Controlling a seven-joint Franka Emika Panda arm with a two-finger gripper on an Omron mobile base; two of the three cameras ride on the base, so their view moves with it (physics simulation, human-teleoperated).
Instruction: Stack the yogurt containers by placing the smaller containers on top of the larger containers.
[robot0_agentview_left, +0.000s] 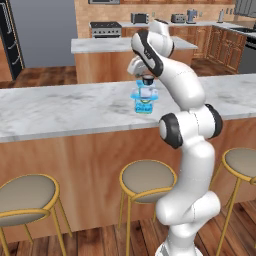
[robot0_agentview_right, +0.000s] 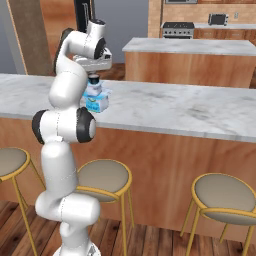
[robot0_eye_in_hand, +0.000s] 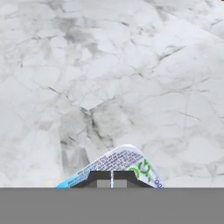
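While the gripper is fully closed on the small yogurt cup, this cup sits on the larger yogurt cup on the counter. The stacking seems almost done. Next, I think, the gripper must open and lift straight up.

No legible text on anything.

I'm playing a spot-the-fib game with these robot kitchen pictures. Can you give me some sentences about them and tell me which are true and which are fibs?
1. The yogurt cups sit on a marble counter. True.
2. The smaller cup is on top of the larger cup. True.
3. The gripper is wide open. False: its fingertips are closed together.
4. The stools have red seats. False: the seats are grey-brown with gold frames.
5. The gripper is right above the cups. True.
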